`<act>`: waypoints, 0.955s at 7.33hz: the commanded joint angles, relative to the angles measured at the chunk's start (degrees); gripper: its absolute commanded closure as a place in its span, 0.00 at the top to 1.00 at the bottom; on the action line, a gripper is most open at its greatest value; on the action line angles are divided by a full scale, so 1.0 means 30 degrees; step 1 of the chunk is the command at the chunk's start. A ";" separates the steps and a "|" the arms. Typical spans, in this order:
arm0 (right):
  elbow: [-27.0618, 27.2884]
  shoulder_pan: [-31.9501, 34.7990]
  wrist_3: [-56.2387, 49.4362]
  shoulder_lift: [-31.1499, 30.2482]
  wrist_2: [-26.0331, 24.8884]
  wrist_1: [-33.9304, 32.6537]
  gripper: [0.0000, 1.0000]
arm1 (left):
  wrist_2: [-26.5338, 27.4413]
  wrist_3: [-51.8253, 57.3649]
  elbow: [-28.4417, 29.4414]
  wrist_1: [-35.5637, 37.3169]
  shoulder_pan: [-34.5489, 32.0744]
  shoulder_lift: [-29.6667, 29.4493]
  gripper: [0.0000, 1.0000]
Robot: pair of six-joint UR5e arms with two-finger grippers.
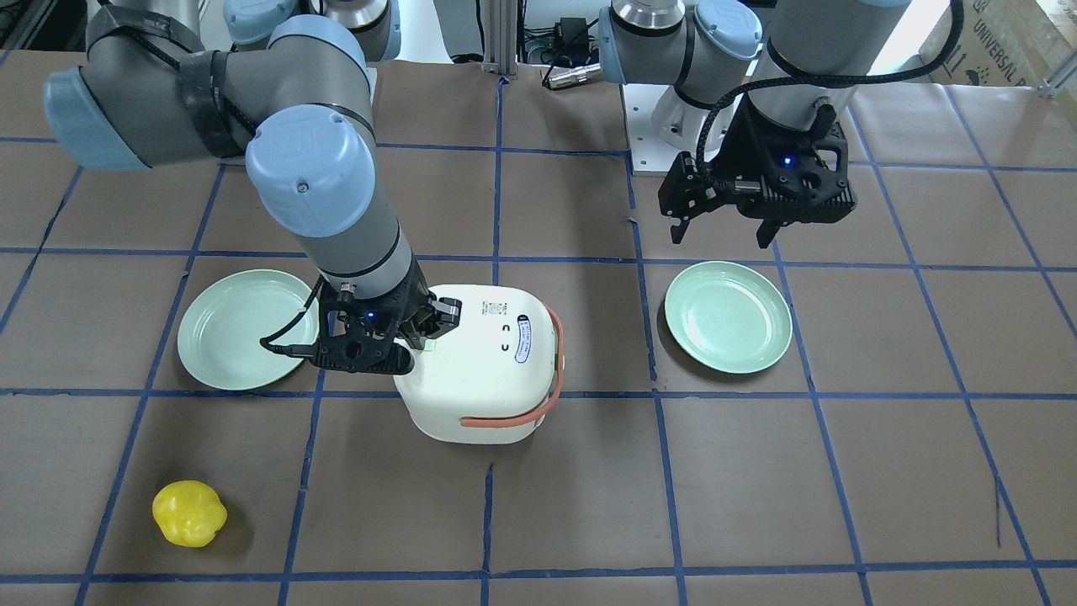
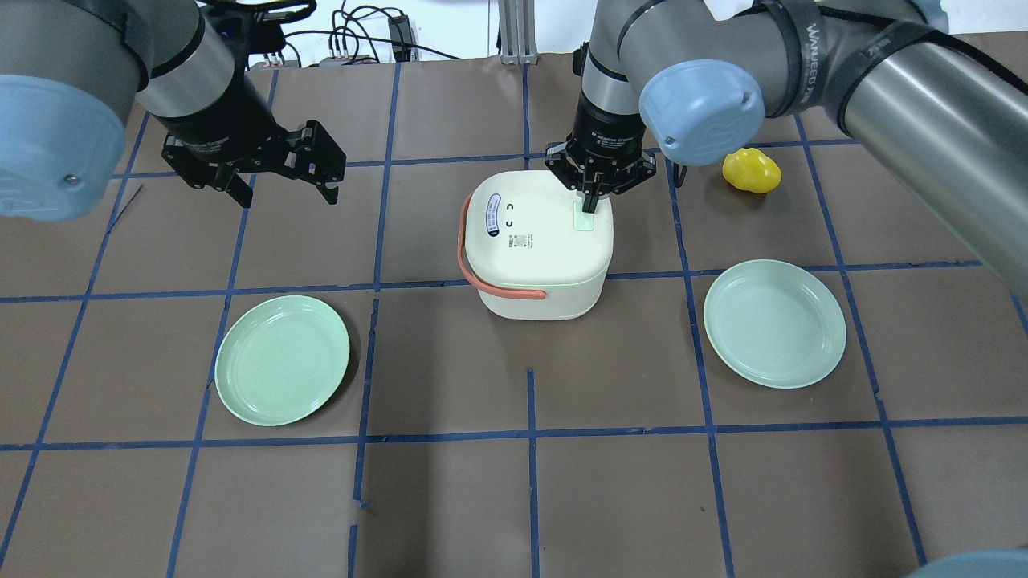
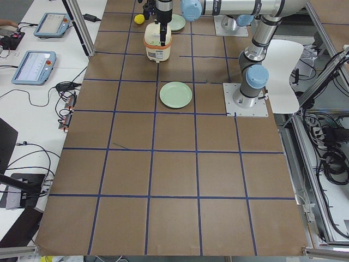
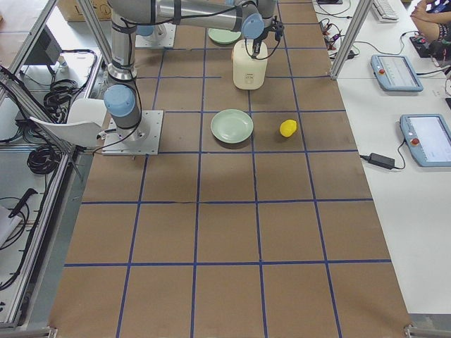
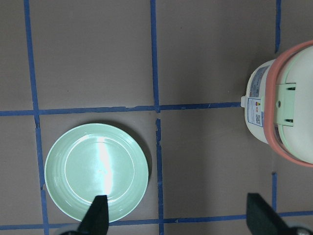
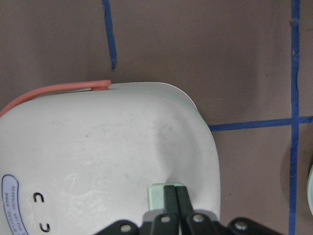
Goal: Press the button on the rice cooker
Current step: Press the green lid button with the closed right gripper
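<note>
A white rice cooker [image 2: 538, 249] with an orange handle stands mid-table; it also shows in the front view [image 1: 484, 370] and the left wrist view [image 5: 283, 103]. Its pale green button [image 2: 584, 220] sits on the lid [image 6: 107, 156]. My right gripper [image 2: 590, 205] is shut, and its fingertips [image 6: 175, 193] rest on the button [image 6: 159, 196]. My left gripper [image 2: 281, 189] is open and empty, hovering away from the cooker above a green plate [image 5: 97, 171].
Two green plates lie on the table, one on each side of the cooker [image 2: 283, 359] [image 2: 774, 323]. A yellow toy pepper [image 2: 751, 170] lies beyond the right plate. Blue tape lines grid the brown table.
</note>
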 commanded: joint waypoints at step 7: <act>-0.0092 0.0235 0.0059 0.0044 0.0001 -0.0156 0.14 | 0.0022 0.0000 0.0000 0.0000 0.0000 0.0000 1.00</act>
